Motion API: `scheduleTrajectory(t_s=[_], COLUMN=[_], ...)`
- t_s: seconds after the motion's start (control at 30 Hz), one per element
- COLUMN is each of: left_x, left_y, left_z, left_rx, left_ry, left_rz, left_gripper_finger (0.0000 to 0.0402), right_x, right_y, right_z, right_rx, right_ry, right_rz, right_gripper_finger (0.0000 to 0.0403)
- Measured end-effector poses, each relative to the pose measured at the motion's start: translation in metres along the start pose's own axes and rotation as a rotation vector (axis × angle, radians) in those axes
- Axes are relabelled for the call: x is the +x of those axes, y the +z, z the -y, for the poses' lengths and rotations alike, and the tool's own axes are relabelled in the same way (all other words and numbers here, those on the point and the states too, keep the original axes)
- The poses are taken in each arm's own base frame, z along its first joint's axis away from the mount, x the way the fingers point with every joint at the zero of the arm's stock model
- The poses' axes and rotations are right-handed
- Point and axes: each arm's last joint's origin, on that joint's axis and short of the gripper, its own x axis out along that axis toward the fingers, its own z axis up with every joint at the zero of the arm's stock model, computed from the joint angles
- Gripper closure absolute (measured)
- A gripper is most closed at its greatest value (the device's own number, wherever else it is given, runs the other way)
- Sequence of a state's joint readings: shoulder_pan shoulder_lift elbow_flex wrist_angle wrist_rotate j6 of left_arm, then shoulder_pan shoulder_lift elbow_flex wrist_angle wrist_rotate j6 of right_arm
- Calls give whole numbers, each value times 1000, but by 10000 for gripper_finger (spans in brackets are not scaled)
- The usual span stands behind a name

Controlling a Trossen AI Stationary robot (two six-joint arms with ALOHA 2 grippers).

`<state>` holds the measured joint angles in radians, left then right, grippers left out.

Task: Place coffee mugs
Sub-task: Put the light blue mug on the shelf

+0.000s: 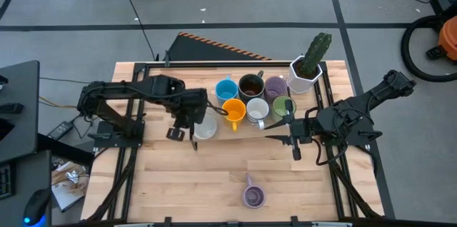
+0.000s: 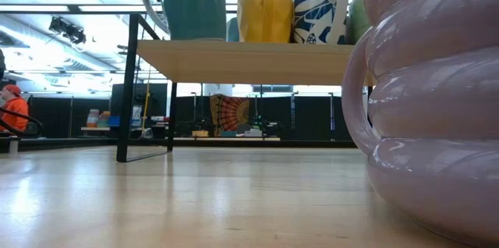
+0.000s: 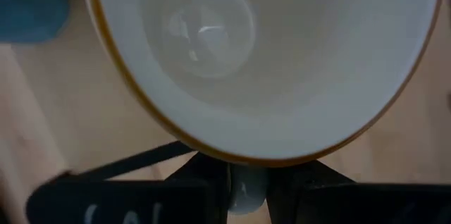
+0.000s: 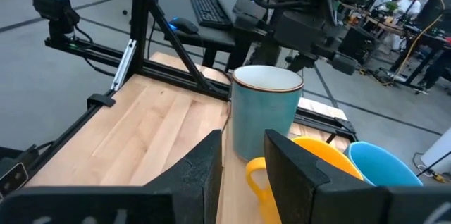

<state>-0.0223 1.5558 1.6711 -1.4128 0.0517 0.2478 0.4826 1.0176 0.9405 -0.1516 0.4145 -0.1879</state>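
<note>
Both left tool [image 1: 194, 133] fingers shut on teal mug [image 1: 205, 128].

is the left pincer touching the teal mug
Touching. In the left wrist view the left pincer is closed on the handle of the teal mug, with no gap there. The high view puts the pincer at that mug.

Even overhead light throughout; the purple mug [image 2: 437, 115] looms blurred, windows behind glare.
</note>
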Motion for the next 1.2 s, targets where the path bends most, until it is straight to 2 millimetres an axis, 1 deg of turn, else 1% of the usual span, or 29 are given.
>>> scheduleTrajectory(t_s=[0.23,0.5,0.77,0.97,1.07,1.2], left_x=[-1,-2,-4,-4,-4,-4], left_y=[-4,-9,-15,-15,-13,-12], left_z=[-15,-32,-48,-50,-51,-53], left_rx=[274,477,586,713,729,722], left_ry=[24,89,98,139,154,175], left_rz=[-7,-37,-49,-77,-70,-62], left_gripper_finger=[340,340,340,340,339,315], right_x=[1,1,1,0,0,0], right_y=[-1,3,4,6,7,7], right_z=[3,4,4,5,5,5], right_rx=[48,73,79,80,68,65], right_ry=[-65,-72,-72,-89,-91,-93], right_rz=[-11,23,37,49,57,60], right_gripper_finger=[290,290,290,290,290,290])
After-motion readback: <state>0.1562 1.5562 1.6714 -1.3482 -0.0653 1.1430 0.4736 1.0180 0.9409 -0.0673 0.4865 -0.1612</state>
